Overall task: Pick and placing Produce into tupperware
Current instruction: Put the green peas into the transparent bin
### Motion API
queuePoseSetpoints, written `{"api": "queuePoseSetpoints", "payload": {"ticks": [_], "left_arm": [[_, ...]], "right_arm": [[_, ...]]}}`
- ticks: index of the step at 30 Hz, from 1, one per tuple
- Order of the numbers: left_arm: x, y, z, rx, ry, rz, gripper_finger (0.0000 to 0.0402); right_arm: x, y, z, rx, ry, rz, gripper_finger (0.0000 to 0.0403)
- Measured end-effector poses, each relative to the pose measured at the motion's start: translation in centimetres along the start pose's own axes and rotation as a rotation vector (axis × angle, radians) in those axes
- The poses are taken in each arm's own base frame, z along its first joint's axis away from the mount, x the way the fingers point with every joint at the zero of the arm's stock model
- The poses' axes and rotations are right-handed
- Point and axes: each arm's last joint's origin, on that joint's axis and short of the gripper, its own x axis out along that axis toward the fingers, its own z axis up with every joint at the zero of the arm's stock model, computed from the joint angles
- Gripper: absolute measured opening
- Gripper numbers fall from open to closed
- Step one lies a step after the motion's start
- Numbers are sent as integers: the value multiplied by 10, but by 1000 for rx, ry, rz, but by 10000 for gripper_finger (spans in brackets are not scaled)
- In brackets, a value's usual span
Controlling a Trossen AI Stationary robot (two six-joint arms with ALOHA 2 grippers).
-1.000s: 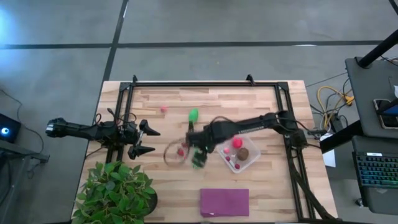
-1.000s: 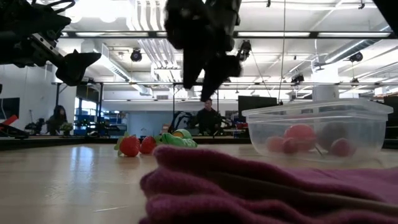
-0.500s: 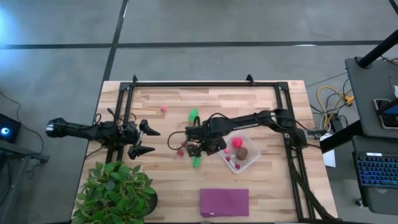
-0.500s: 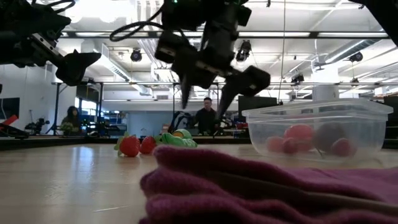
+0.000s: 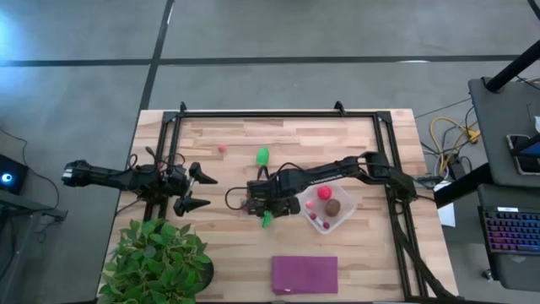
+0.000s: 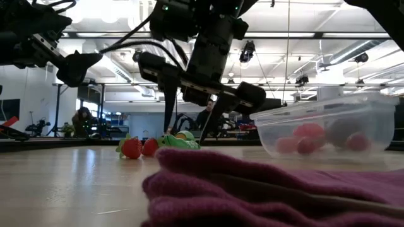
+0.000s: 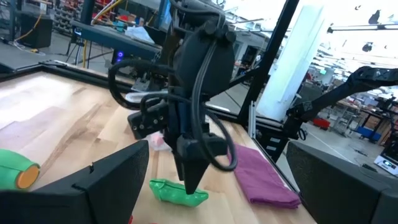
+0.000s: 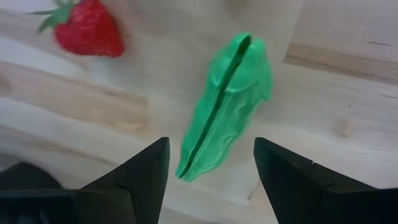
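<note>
A green pod (image 8: 225, 129) lies flat on the wooden table, and it also shows in the high view (image 5: 267, 219). My right gripper (image 8: 214, 177) is open just above it, fingers down, one on each side of the pod's near end without touching; it also shows in the high view (image 5: 261, 203). A strawberry (image 8: 87, 31) lies beside it. A second green piece (image 5: 262, 155) and a small red berry (image 5: 222, 148) lie farther back. The clear tupperware (image 5: 342, 218) holds a red ball (image 5: 323, 193), a brown oval (image 5: 333, 206) and berries. My left gripper (image 5: 199, 191) is open at the left, above the table.
A purple cloth (image 5: 304, 274) lies near the front edge. A leafy potted plant (image 5: 160, 262) stands at the front left corner. A black frame (image 5: 278, 113) runs along the table's far and side edges. People stand in the room beyond (image 6: 208, 116).
My right gripper has come down toward the table over the green pod and has turned, so that its fingers now straddle the pod. The pod has stayed where it was. The tupperware has shifted a little in the low view.
</note>
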Motion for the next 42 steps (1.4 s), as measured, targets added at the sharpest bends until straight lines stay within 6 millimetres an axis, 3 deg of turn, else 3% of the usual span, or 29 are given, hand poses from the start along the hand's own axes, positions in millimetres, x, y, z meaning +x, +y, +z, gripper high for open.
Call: {"api": "queuePoseSetpoints", "payload": {"ticks": [9,21,26,42], "left_arm": [[0,0,0,0,0,0,367],[0,0,0,0,2,1,367],[0,0,0,0,2,1,367],[0,0,0,0,2,0,367]], "right_arm": [[2,0,1,65,-18,-1,219],[-23,18,-3,2,-68,67,219],[-20,12,-3,-2,-69,-43,219],[-9,6,2,25,-105,-36,219]]}}
